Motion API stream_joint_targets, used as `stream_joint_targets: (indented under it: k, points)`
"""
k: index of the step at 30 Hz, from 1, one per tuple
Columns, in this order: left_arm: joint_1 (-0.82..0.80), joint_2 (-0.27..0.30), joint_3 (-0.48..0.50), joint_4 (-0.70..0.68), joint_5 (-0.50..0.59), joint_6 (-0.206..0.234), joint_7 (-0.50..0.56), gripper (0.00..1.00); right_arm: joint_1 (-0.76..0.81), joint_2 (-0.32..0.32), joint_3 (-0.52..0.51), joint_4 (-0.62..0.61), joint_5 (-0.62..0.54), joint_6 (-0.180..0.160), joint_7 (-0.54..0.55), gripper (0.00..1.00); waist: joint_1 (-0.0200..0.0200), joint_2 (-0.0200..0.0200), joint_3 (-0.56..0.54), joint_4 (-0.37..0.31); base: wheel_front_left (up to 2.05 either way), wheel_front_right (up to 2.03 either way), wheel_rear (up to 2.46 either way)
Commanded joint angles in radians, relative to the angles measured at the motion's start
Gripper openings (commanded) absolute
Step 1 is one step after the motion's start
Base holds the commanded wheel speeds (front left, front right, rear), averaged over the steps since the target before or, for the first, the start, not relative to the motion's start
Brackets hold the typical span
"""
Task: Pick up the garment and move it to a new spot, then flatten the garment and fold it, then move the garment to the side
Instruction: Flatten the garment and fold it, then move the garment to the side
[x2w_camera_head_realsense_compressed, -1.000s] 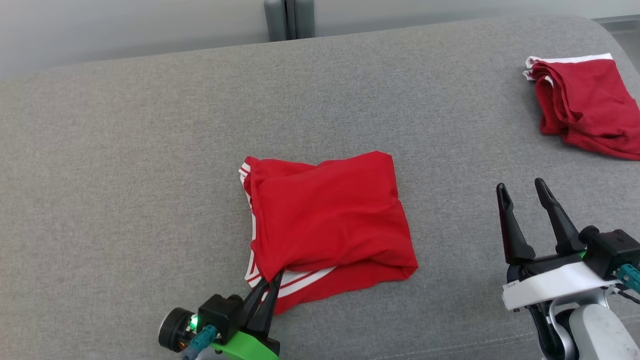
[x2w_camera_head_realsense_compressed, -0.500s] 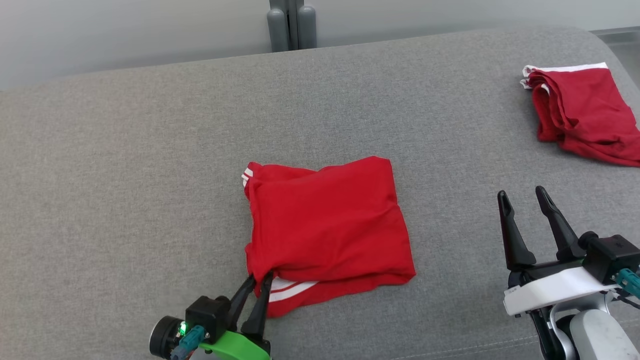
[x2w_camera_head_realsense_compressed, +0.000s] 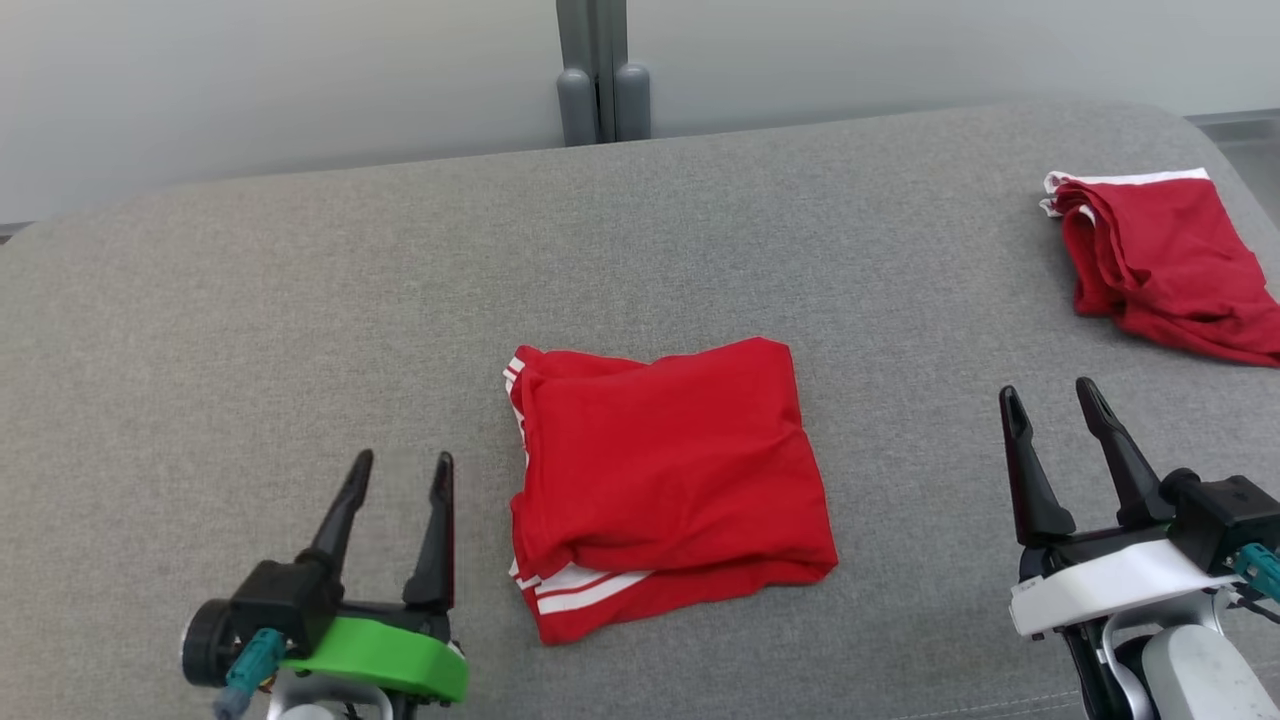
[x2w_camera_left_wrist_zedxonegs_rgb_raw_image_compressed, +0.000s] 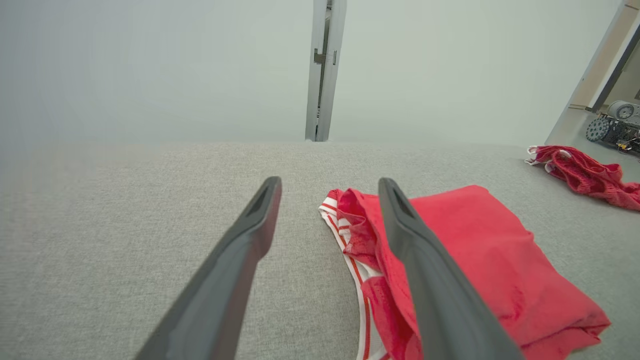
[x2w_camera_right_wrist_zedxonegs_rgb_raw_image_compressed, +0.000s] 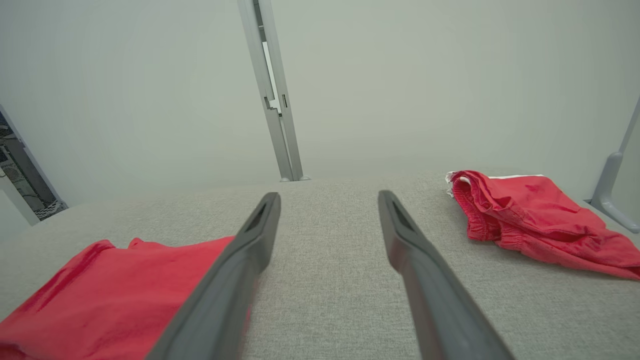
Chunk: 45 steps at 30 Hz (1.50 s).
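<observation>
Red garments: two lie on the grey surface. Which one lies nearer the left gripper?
The folded garment in the middle, white-striped at its near corner, right beside the left gripper. The crumpled garment lies far off at the right edge.

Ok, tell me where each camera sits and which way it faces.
Head view: on the robot's head, facing forward and down at the folded red shorts on the grey cushion; both the left gripper and right gripper show, open.
Left wrist view: low, facing along its own fingers toward the wall; shorts at right.
Right wrist view: low, along its own fingers; shorts at lower left.
Both wrist views share the grey post and the second red garment.
</observation>
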Motion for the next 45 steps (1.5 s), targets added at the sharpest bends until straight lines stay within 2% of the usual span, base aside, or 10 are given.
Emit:
stream_joint_targets:
  k: [1,7,16,26,34,45]
  points:
    - [0.014,0.002,0.025,-0.016,0.005,0.006,-0.003,1.0,0.017,0.0,0.0,-0.003,-0.008,-0.001,-0.003,1.0,0.0,0.0,-0.015,0.003,0.0,0.0,0.0]
    - [0.03,0.0,0.107,-0.056,0.02,0.012,-0.003,1.0,0.028,0.003,0.003,-0.008,-0.013,-0.001,-0.003,1.0,0.0,0.0,-0.04,0.008,0.0,0.0,0.0]
    - [0.071,0.026,0.189,-0.072,0.05,0.005,-0.003,1.0,0.063,0.0,-0.007,-0.017,-0.033,-0.001,-0.003,1.0,0.0,0.0,-0.068,0.017,0.0,0.0,0.0]
    - [0.091,0.038,0.176,-0.056,0.068,0.004,-0.002,1.0,0.1,0.007,-0.015,-0.042,-0.055,-0.001,0.006,1.0,0.0,0.0,-0.081,0.031,0.0,0.0,0.0]
    - [0.079,0.039,0.16,-0.1,0.065,0.013,0.04,1.0,0.109,0.016,-0.02,-0.056,-0.064,-0.001,0.021,1.0,0.0,0.0,-0.086,0.042,0.0,0.0,0.0]
    - [0.105,0.056,0.173,-0.127,0.043,0.022,0.045,1.0,0.116,0.018,-0.021,-0.061,-0.067,-0.001,0.035,1.0,0.0,0.0,-0.085,0.05,0.0,0.0,0.0]
